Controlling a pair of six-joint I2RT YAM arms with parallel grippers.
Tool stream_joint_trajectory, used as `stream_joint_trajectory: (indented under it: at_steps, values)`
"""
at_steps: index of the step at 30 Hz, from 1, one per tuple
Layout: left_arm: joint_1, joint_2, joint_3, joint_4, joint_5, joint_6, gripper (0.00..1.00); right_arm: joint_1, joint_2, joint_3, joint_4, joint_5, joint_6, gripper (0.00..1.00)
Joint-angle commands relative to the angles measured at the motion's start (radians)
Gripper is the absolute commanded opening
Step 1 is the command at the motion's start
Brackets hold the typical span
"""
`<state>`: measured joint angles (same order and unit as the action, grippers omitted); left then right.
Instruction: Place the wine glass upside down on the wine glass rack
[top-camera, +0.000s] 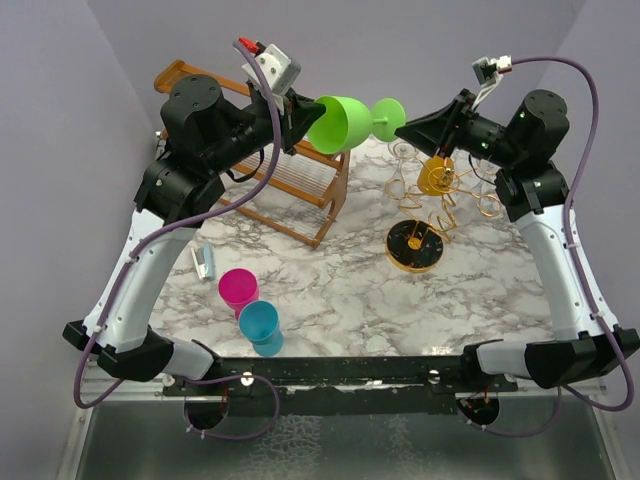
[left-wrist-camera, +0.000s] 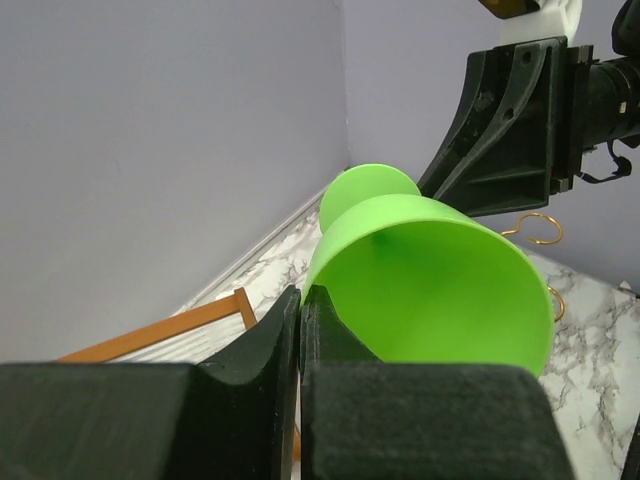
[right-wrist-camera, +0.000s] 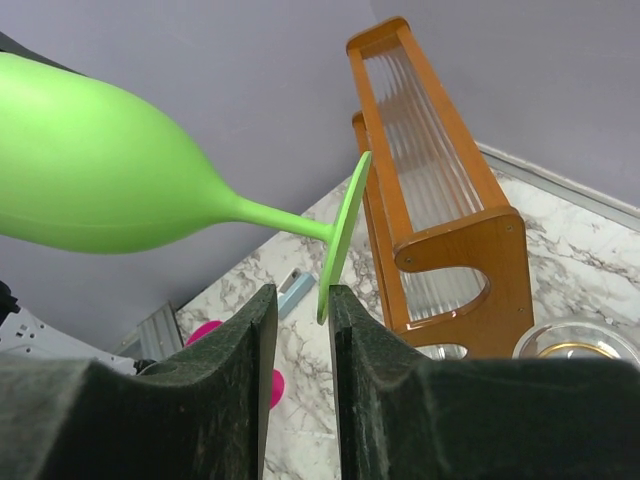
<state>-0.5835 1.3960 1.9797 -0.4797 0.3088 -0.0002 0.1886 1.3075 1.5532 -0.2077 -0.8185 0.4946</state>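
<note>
Glass: bright green plastic wine glass (top-camera: 345, 122), in the air at upper centre of the top view, lying on its side, mouth toward the left, round foot toward the right
Left pincer: left gripper (top-camera: 308, 112) at the mouth of the bowl, fingers almost together, pinching the rim wall
Right pincer: right gripper (top-camera: 403, 127) at the foot, fingers narrow, edge of the foot between the tips; cannot tell if pressed on it
Rack: gold wire wine glass rack (top-camera: 413, 246) on round black base, right of centre, below the foot, apart from the glass
Table: white marble table (top-camera: 340, 290)
Shelf: brown wooden slatted shelf (top-camera: 300, 185), upper left, beneath the bowl
Cups: pink plastic cup (top-camera: 238, 290) and blue plastic cup (top-camera: 260, 325), lower left, just beside each other
</note>
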Motion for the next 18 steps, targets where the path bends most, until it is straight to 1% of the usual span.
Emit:
stream_joint_trajectory:
  at_steps: [1,7,10,13,15,16,18]
  values:
    - [0.002,-0.016,0.002,0.051,0.040,-0.026,0.00,0.006,0.011,0.038,0.033,0.047,0.014,0.25]
    - [0.002,-0.012,0.001,0.054,0.050,-0.031,0.00,0.006,0.023,0.039,0.038,0.056,0.026,0.21]
    - [0.002,-0.009,-0.001,0.058,0.057,-0.035,0.00,0.006,0.027,0.037,0.042,0.065,0.036,0.15]
    - [0.001,-0.012,-0.004,0.056,0.054,-0.035,0.00,0.006,0.023,0.036,0.036,0.087,0.025,0.02]
    - [0.002,-0.019,-0.018,0.059,0.058,-0.035,0.00,0.006,0.013,0.031,0.032,0.119,0.015,0.01]
    - [0.002,-0.024,-0.022,0.059,0.061,-0.035,0.02,0.006,0.010,0.030,0.029,0.127,0.007,0.01]
    - [0.002,-0.033,-0.033,0.057,0.069,-0.032,0.10,0.006,0.005,0.039,0.013,0.156,-0.016,0.01]
